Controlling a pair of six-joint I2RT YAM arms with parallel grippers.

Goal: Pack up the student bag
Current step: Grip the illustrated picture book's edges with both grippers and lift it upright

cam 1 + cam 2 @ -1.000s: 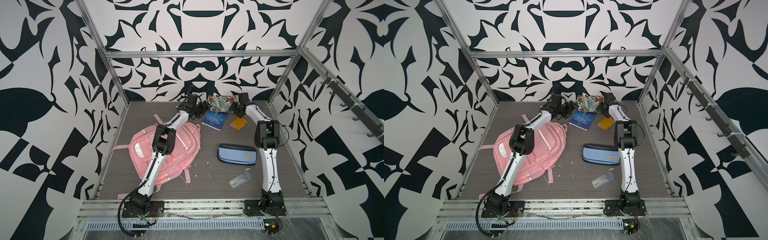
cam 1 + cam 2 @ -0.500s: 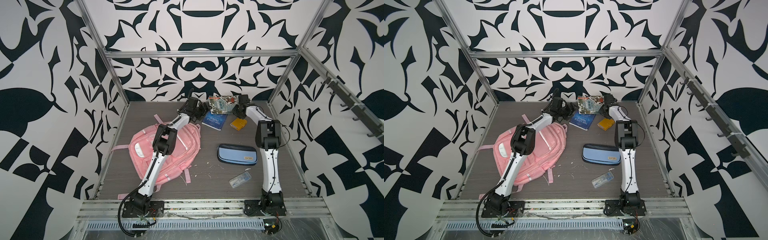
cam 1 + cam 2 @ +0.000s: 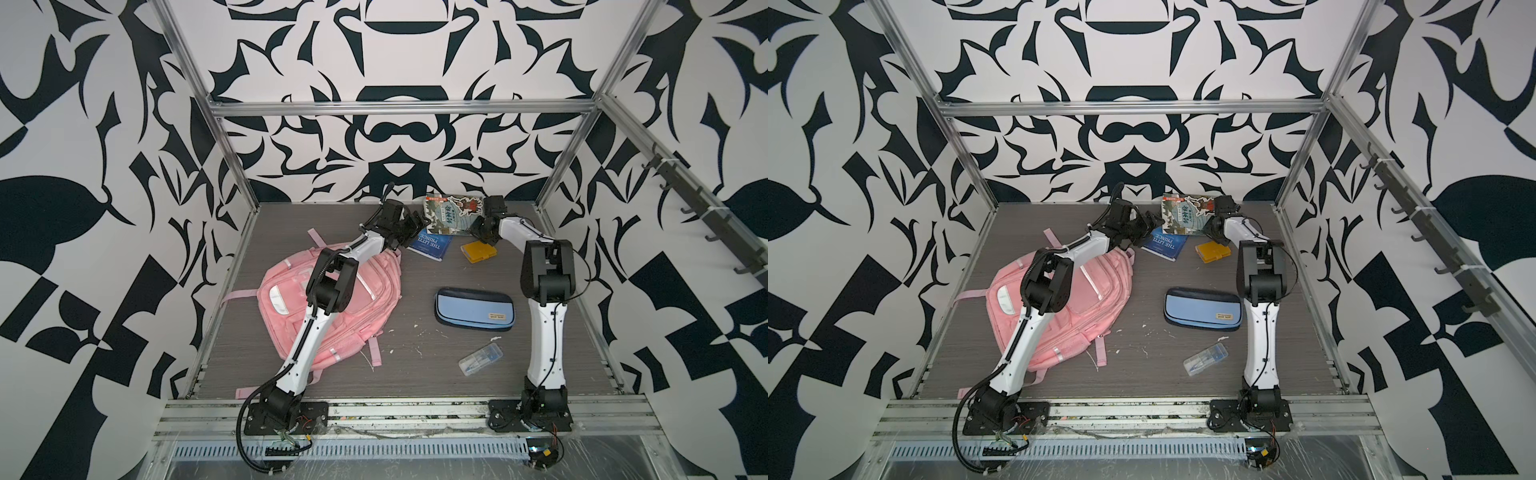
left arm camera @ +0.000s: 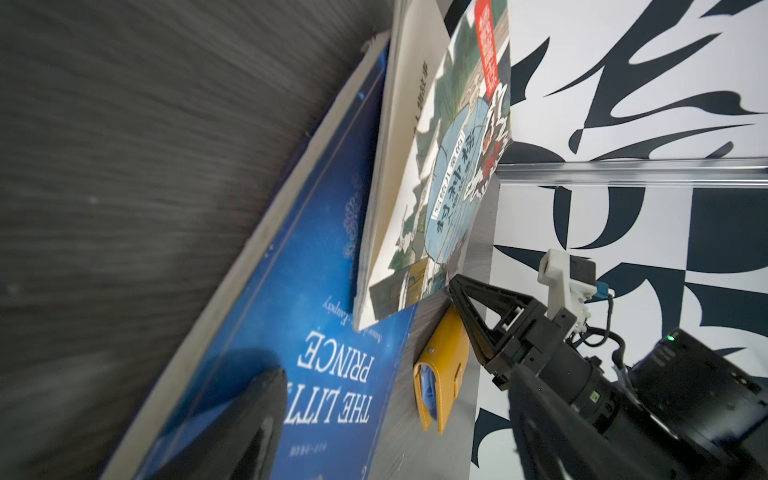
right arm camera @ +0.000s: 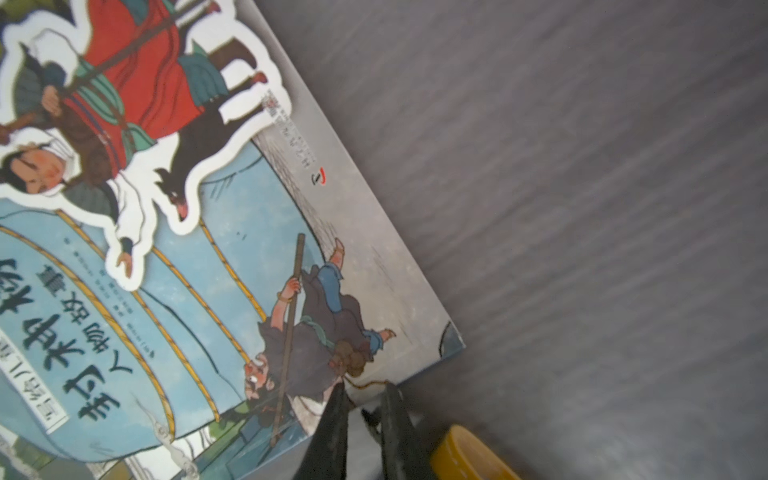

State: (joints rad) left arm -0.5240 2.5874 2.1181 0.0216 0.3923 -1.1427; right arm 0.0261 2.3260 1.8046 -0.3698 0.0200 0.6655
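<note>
The student bag, a pink backpack, lies flat at the left under my left arm. At the back, a picture book leans tilted on a blue book. My right gripper is shut on the picture book's lower edge; its fingers meet at the book's corner. My left gripper stands wide open over the blue book, holding nothing.
A yellow wallet lies just beside the right gripper. A light-blue pencil case and a clear plastic box lie nearer the front. The patterned back wall stands close behind the books.
My right gripper's jaws have closed onto the picture book's edge. My left gripper has shifted a little right and nearer, over the blue book, staying open.
</note>
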